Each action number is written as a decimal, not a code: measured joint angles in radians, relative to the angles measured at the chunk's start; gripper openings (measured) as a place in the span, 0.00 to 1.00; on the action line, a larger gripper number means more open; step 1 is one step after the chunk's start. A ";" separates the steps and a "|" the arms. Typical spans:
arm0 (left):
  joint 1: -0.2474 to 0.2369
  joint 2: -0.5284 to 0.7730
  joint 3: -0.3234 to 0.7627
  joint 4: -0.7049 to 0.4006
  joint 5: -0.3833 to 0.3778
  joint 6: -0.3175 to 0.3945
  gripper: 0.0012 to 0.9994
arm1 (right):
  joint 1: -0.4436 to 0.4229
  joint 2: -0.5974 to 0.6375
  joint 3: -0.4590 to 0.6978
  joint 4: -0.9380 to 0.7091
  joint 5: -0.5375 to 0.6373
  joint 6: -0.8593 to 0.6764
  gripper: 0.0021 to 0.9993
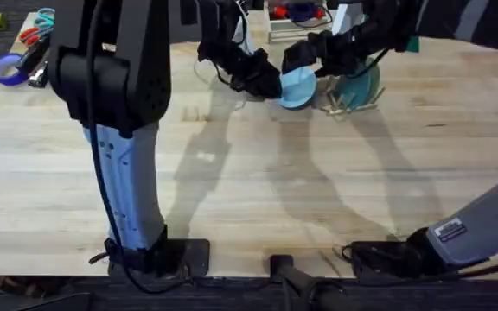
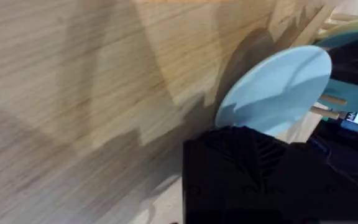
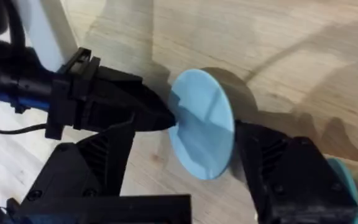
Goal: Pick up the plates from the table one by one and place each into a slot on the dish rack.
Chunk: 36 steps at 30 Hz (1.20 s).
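The pale sky blue plate (image 1: 299,86) hangs tilted just above the table (image 1: 249,173), beside the dish rack (image 1: 342,105). My left gripper (image 1: 271,84) is shut on its edge; in the right wrist view this gripper (image 3: 163,118) pinches the plate (image 3: 201,130) from the side. My right gripper (image 3: 185,140) is open, its fingers standing on either side of the plate. The teal plate (image 1: 359,86) stands upright in the rack. In the left wrist view the blue plate (image 2: 278,87) lies ahead of my black finger (image 2: 247,168), with the teal plate (image 2: 353,34) and rack pegs (image 2: 329,101) behind.
A blue tape roll (image 1: 7,69) and scissors (image 1: 31,34) lie at the far left corner. Red and white items (image 1: 296,13) sit at the back edge behind the rack. The left arm's upright link (image 1: 128,173) stands over the near left of the table.
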<state>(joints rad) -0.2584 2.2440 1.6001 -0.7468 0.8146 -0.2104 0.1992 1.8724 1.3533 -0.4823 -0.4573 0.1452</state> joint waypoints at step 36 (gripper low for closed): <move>0.003 0.000 0.002 -0.005 0.002 0.000 0.04 | -0.014 0.006 0.000 0.022 0.044 0.005 0.17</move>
<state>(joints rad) -0.2554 2.2440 1.6020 -0.7513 0.8170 -0.2108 0.1851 1.8786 1.3529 -0.4599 -0.4133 0.1497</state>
